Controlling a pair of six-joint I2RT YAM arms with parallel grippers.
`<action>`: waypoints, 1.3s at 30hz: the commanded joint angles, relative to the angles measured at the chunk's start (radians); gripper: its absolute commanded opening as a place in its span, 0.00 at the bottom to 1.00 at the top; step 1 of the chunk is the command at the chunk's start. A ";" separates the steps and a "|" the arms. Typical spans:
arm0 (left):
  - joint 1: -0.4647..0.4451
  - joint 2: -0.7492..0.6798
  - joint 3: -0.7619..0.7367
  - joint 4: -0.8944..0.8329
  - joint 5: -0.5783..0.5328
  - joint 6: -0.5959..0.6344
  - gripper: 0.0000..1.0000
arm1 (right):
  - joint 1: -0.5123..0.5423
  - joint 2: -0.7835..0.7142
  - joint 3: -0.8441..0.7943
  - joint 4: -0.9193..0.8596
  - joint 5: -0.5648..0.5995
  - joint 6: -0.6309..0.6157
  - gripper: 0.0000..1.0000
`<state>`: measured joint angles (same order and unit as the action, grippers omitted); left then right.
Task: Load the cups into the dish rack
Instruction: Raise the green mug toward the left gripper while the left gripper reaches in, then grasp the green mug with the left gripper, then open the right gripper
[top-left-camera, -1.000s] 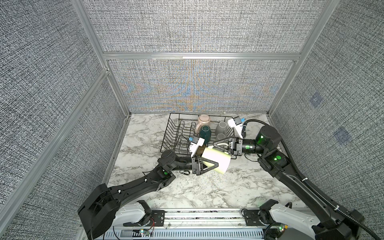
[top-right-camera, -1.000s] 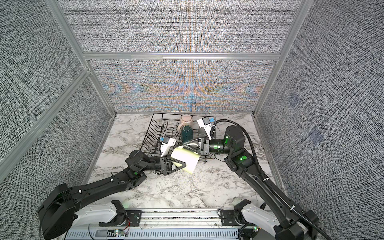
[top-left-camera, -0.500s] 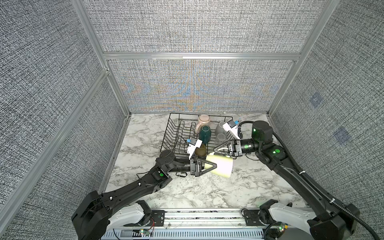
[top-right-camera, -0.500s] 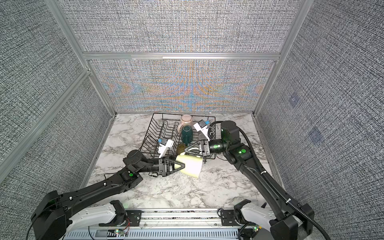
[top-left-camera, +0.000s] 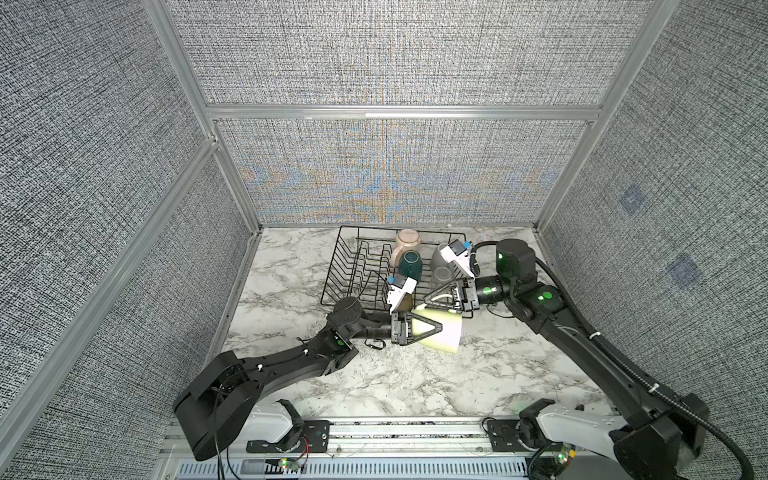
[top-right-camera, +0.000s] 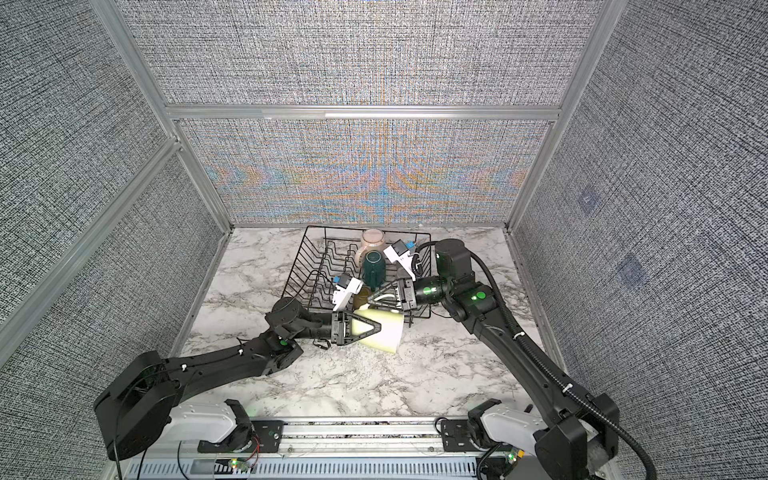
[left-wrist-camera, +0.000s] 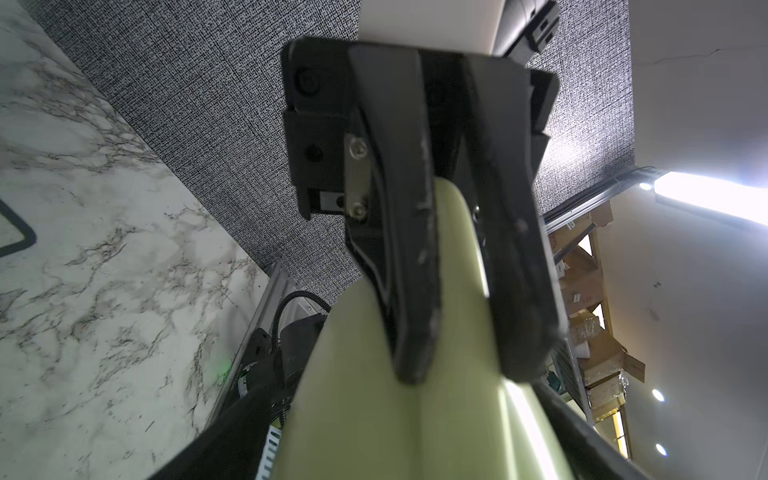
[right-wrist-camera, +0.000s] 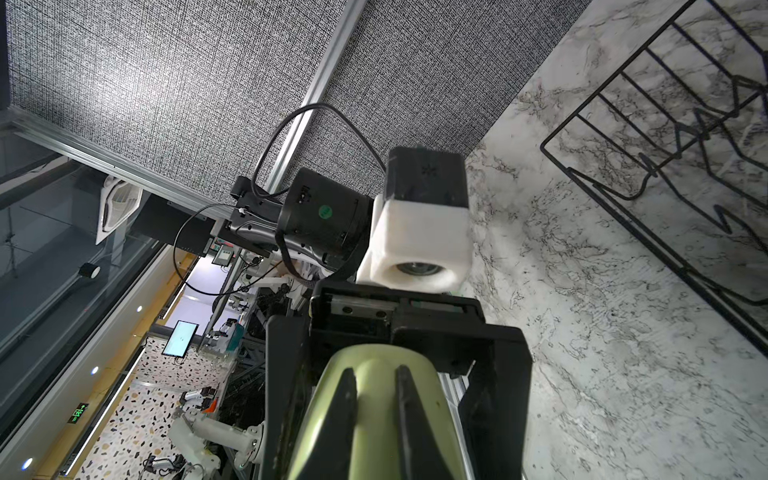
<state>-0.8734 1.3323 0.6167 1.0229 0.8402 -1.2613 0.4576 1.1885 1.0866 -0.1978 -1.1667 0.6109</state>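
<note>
Cup (top-left-camera: 451, 338) hung sideways at the rack's (top-left-camera: 357, 266) near edge; right end effector (top-left-camera: 426, 300) pinched its handle, left end effector (top-left-camera: 441, 330) stood spread around its base. Teal mug (top-left-camera: 411, 266) and grey mug (top-left-camera: 438, 259) sat in the rack behind; open surface (top-left-camera: 415, 386) lay in front.

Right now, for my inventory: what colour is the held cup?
Pale yellow-green cup, clearest in the right wrist view.
</note>
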 joint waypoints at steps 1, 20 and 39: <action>0.001 -0.001 -0.004 0.010 -0.001 -0.007 0.91 | -0.005 0.015 0.017 0.004 -0.031 0.001 0.00; 0.022 0.000 0.027 -0.154 -0.027 0.053 0.63 | -0.040 0.063 0.026 -0.004 0.013 0.029 0.08; 0.126 0.120 0.064 -0.222 -0.076 0.010 0.54 | -0.202 0.018 -0.054 -0.075 0.182 0.051 0.52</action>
<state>-0.7628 1.4399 0.6609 0.8459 0.8112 -1.2457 0.2714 1.2293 1.0271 -0.2409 -1.0233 0.6754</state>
